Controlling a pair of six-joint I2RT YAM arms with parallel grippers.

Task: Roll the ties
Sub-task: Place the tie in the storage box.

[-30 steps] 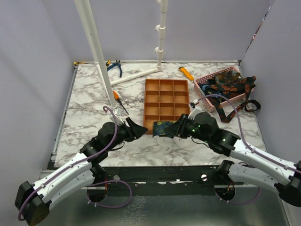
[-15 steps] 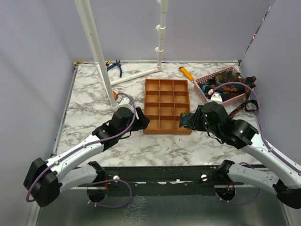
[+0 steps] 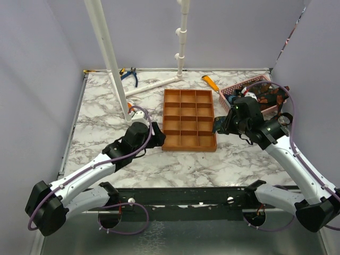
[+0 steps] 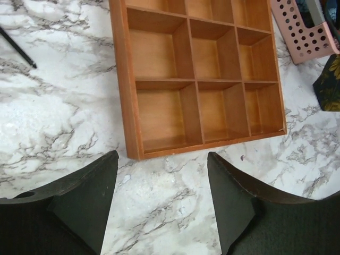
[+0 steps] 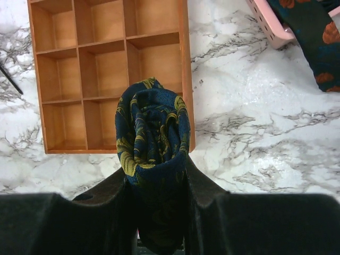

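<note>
Tie roll (image 5: 154, 133) clamped in right gripper (image 5: 156, 183), jaws squeezing its lower part from both sides, spiral end showing to the wrist cam. It's just off the tray's near-right corner, btwn tray and basket. Looks held off the marble, can't confirm. Navy w/ yellow-gold leaf print.

Handling, my read: light, soft, slick-ish fabric. Coil prob. springs open if the grip slackens w/o walls round it. Hold across the coil flanks as now, not by a tail end.

Loose ties (image 3: 272, 95) piled in basket, one end trailing over the rim. Floppy, likely to tangle, so best picked by a narrow end.

Left gripper (image 4: 162, 164) has jaws apart, nothing in them, hovering at tray's near-left corner.

Room: plain pale walls (image 3: 32, 79). Table (image 3: 101, 122) is white marble-look, smooth, low friction I'd guess. PVC pipe frame (image 3: 109, 58) rises back-left. Tray (image 4: 121, 79) is orange-brown, 12 compartments, those in view empty. Basket (image 4: 303, 37) is pink, perforated, back-right. Small stuff: pliers (image 3: 129, 75), orange-handled tool (image 3: 210, 83), screwdriver (image 3: 131, 109) left of tray.
</note>
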